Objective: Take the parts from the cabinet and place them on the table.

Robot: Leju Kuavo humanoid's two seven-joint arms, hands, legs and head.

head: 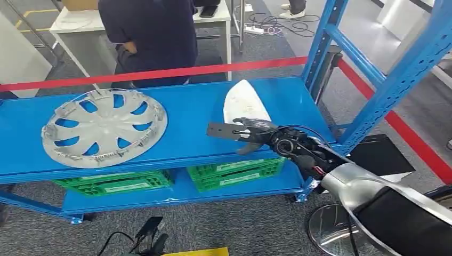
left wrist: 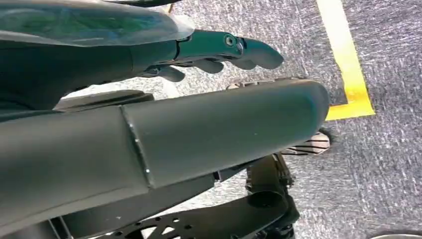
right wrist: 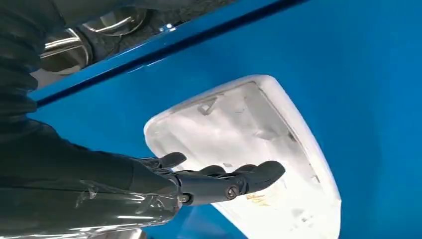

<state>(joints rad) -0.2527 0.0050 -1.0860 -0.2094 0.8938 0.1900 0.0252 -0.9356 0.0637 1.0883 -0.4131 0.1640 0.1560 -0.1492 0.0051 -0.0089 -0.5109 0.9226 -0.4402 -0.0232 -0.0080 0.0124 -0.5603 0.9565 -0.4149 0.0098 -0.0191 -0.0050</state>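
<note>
**Kid:** White plastic, is that what the long part is made of?

**Helper:** It looks like it. The white plastic cover is a thin shell, hollow on the inside with a smooth rounded rim. I think it is light and a bit bendy, and the smooth skin could slip.

**Kid:** Where is it?

**Helper:** It lies flat on the blue shelf, right of the middle of the head picture. The silver hubcap lies well apart from it, at the left of that picture.

**Kid:** Where should the robot grab it?

**Helper:** I would take it by the long rim, thumb on one side and fingers on the other. Squeezing the thin wall hard might crack it, so a soft hold seems best.

**Kid:** What is the right hand doing?

**Helper:** It hangs just over the near end of the cover. Its fingers are spread apart and stretched out, with nothing in them. I cannot tell if the tips touch the plastic.

**Kid:** And the other one?

**Helper:** The left hand hangs down by the robot's side, over grey carpet with a yellow line on it. Its fingers are loose and hold nothing.

**Kid:** What else is there?

**Helper:** Green crates sit on the lower shelf. A red tape runs behind the rack, and a person in dark clothes sits past it.
</note>
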